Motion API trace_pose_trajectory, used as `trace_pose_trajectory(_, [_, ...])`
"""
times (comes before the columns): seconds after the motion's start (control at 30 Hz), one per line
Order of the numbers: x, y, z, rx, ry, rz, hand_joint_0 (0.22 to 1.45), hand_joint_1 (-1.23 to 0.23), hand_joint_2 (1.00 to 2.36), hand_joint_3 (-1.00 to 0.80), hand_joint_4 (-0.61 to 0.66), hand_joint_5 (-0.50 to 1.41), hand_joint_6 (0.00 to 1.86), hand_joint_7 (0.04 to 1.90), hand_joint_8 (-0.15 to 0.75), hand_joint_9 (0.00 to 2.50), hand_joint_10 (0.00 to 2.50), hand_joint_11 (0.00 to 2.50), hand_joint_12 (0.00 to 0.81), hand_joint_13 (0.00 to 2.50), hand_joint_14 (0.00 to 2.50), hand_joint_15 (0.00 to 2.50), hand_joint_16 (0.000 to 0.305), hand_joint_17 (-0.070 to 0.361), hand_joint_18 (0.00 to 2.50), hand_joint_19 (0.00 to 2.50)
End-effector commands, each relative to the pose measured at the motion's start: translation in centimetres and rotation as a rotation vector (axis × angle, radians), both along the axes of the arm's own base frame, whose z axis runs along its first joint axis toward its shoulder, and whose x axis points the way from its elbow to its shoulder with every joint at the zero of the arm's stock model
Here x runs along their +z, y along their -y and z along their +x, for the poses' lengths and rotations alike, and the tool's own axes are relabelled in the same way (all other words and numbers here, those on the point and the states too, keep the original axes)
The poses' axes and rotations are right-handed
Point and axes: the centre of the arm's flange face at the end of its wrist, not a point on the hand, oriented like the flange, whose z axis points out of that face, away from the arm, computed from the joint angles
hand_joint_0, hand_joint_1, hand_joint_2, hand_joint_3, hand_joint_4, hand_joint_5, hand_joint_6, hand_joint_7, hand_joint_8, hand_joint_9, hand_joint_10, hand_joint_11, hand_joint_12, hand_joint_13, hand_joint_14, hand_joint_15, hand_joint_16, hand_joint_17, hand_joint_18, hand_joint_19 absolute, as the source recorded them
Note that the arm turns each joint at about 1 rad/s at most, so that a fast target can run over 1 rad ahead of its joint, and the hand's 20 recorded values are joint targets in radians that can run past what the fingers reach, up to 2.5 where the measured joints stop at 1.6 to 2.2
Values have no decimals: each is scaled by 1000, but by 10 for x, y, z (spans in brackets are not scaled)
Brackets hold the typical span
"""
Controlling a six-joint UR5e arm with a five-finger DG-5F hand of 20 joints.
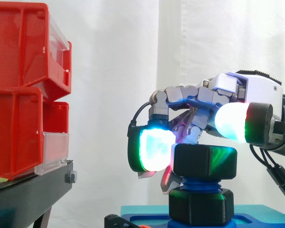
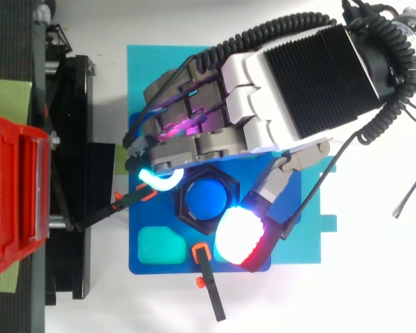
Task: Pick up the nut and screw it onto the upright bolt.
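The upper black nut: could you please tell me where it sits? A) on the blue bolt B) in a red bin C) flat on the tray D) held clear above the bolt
A: the upper nut rings the top of the blue bolt, whose thread shows just beneath it in the side view.

You see the hand [image 2: 277, 90] above the blue base plate [image 2: 147, 76], its curled fingers [image 2: 168, 161] near the black hex nut [image 2: 183, 208], which rings the blue bolt [image 2: 206, 197].
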Motion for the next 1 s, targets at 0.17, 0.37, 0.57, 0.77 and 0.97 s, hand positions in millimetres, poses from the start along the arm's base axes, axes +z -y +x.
trace_pose_trajectory(0.17, [0,13,-3,-13,-4,0,527,-236,1000,-500,106,74,500,1451,212,1340,0,0,137,983,0,0,16,37,792,220])
trace_pose_trajectory(0.37, [2,23,-5,-5,5,-9,527,-235,1000,-500,104,75,500,1452,216,1354,1,0,134,988,0,0,16,37,792,222])
trace_pose_trajectory(0.57, [4,36,-8,16,25,-16,529,-235,1000,-500,104,74,502,1458,220,1368,0,0,136,987,0,0,17,37,796,221])
trace_pose_trajectory(0.77, [7,44,-8,15,34,-8,528,-234,1000,-500,119,50,503,1414,233,1340,1,30,145,973,0,0,17,39,789,237])
trace_pose_trajectory(0.97, [42,51,3,47,99,-17,523,-240,1000,-500,196,-90,504,1035,250,1103,1,27,178,904,0,0,20,46,750,220])
